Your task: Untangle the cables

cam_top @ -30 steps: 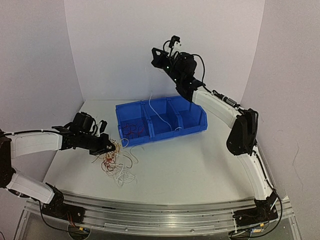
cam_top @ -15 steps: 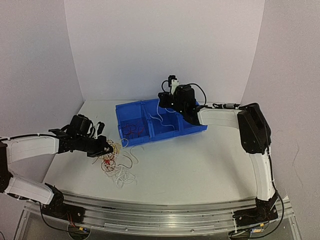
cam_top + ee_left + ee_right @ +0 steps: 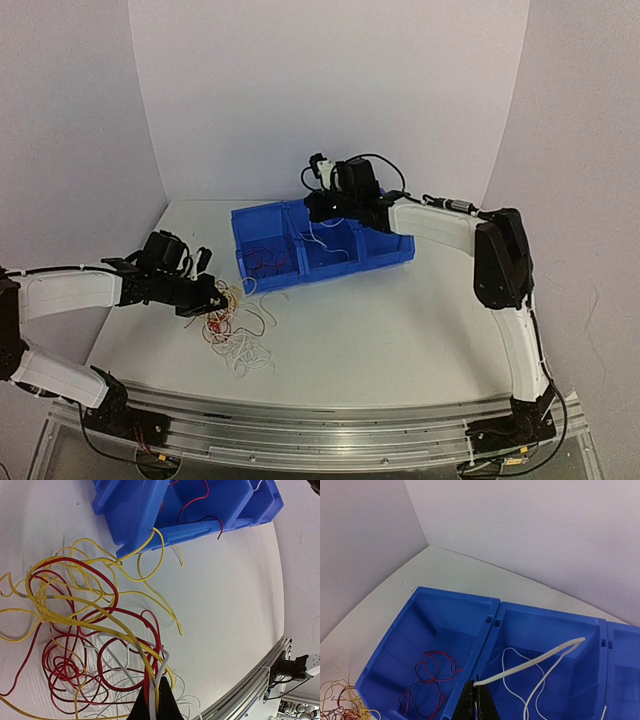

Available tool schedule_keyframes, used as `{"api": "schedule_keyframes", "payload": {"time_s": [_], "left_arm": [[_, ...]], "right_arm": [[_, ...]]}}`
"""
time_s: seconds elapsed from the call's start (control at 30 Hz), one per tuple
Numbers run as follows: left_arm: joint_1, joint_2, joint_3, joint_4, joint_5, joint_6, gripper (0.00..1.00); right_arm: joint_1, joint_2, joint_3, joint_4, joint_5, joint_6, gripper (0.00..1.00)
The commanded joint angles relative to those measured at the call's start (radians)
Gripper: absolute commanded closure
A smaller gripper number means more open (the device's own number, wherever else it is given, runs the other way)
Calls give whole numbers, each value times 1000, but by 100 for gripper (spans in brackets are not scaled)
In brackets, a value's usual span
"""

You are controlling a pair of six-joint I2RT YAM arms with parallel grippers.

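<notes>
my right gripper (image 3: 476, 698) is pinched on a white cable (image 3: 535, 660) over the blue bin's (image 3: 492, 622) mid compartment. i'd lower so the tail coils inside, then let go. left gripper (image 3: 154, 703) looks clamped into the tangle (image 3: 75, 610) on the table (image 3: 230, 610), tho view's tight; best no tugging.

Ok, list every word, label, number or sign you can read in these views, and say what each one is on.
There is none: no writing, label or number is readable in any view. The blue bin, the cables and the table show no markings.
</notes>
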Motion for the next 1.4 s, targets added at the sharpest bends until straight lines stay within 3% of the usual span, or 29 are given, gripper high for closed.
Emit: {"api": "schedule_keyframes", "payload": {"time_s": [0.0,0.13,0.23,0.43,0.57,0.63,0.73,0.87,1.07,1.2,1.37], "left_arm": [[0,-5,28,21,18,-1,100],[0,-21,23,11,18,-9,100],[0,-33,23,2,16,-10,100],[0,-43,29,-6,15,-10,100],[0,-40,37,-2,25,-8,100],[0,-38,37,9,41,-8,100],[-1,-36,38,29,76,-11,100],[-26,-46,42,67,118,-23,100],[-142,-61,68,107,39,-78,100],[-220,-29,85,176,12,-118,100],[-257,30,115,205,-8,-159,100]], "right_arm": [[6,105,99,-176,-114,-44,100],[6,130,131,-192,-63,-25,99],[6,126,143,-209,14,-16,91],[5,38,81,-218,62,8,58],[7,-58,10,-219,48,26,48],[6,-131,-49,-219,12,29,34],[14,-248,-149,-218,-98,18,25],[51,-427,-368,-217,-239,-5,22],[158,-611,-690,-147,-335,242,22],[210,-596,-754,-87,-436,380,27],[251,-555,-767,-74,-432,386,28]]}}
